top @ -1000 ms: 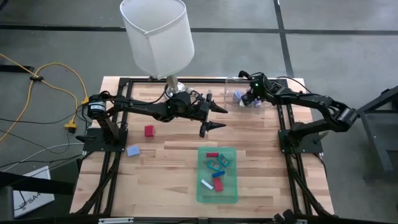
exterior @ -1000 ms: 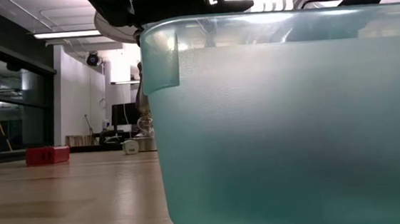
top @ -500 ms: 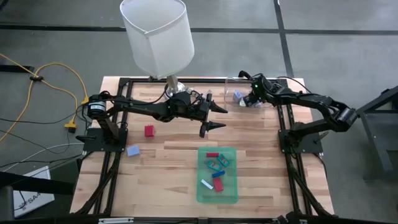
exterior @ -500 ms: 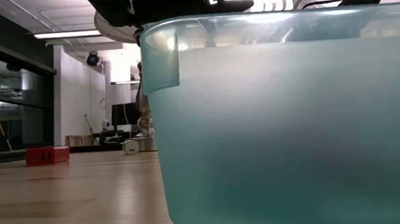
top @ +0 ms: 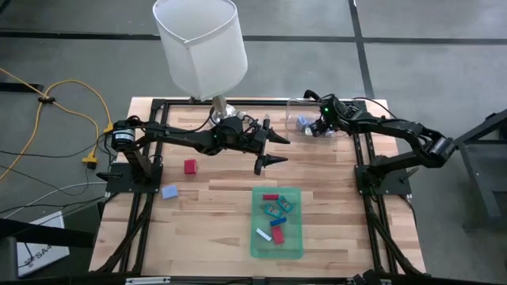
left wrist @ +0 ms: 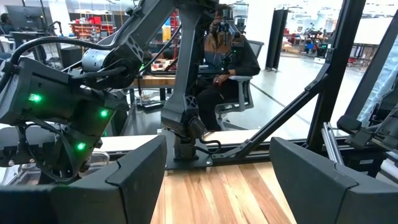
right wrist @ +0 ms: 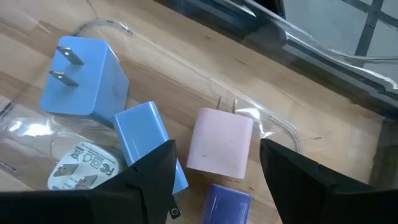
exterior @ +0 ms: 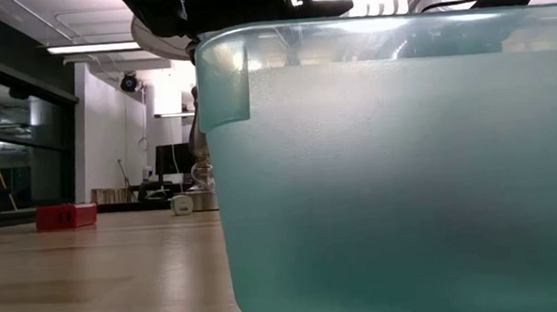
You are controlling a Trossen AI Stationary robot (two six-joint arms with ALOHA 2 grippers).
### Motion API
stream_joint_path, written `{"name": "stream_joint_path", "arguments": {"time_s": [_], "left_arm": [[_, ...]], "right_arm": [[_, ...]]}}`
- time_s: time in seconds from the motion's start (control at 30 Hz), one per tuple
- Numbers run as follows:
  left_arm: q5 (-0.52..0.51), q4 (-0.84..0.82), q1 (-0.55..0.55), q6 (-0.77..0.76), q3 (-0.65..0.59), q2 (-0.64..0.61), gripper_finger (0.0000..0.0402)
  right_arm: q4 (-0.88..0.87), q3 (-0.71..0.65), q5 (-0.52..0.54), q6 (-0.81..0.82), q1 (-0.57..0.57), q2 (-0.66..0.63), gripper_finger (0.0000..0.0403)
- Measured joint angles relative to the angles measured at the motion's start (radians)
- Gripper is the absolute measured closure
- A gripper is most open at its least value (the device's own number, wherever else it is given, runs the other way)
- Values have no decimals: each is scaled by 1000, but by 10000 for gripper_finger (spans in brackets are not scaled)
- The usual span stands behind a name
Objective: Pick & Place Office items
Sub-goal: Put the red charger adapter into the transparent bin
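Observation:
My right gripper (right wrist: 217, 152) is open and slants down into the clear container (top: 305, 119) at the table's far right. Its fingers stand on either side of a pink plug block (right wrist: 221, 140), which lies flat on the container's floor. Beside it lie two blue plug blocks (right wrist: 87, 78) (right wrist: 143, 134) and a purple piece (right wrist: 227, 199). The nearer blue block runs under one finger; I cannot tell whether they touch. Several small items lie in the green tray (top: 277, 241). A red block (top: 190, 166) and a light-blue block (top: 169, 191) lie on the table. My left gripper (top: 273, 150) hovers open, level, at mid-table.
A lamp with a white shade (top: 198, 47) stands at the far edge behind my left arm. The green tray's wall (exterior: 409, 166) fills most of the low view, with the red block (exterior: 64, 216) at its left. Black frame rails (top: 150, 158) run along both table sides.

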Motion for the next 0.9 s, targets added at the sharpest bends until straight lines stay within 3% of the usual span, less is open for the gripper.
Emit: {"name": "stream_joint_path", "arguments": {"time_s": [0.33,0.53,0.67,0.9], "left_arm": [[0,-3,0,0,0,0,124],[0,-4,0,-12,0,0,124],[0,-7,3,-31,0,0,124],[0,-8,3,-34,0,0,124]], "right_arm": [[23,0,0,-40,0,-6,184],[40,7,-16,-83,0,-91,183],[43,20,-113,-87,0,-193,183],[48,20,-420,-87,41,-368,183]]}}
